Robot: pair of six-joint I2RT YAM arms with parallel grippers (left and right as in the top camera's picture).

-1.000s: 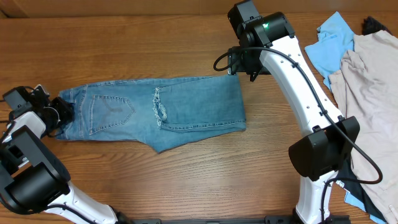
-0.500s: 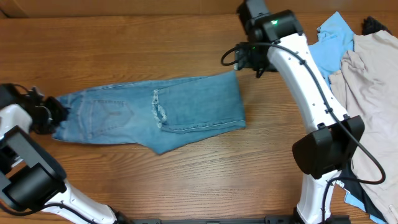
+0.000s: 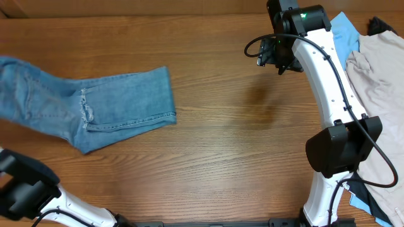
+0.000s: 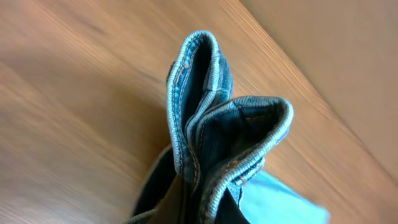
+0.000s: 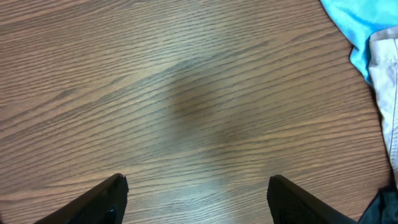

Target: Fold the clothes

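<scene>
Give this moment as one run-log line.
left gripper: shut on jeans | right gripper: open, empty, over table | jeans: leg end on table

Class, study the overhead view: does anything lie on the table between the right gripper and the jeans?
Nothing visible does. Only bare table separates the open right gripper from the hem end of the jeans. The blue shirt and beige garment lie on the gripper's other side, away from the jeans.

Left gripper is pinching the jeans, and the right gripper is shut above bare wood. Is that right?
Not quite: the right gripper is open, not shut. The right wrist view shows its fingers spread wide above the bare table. The rest stands.
</scene>
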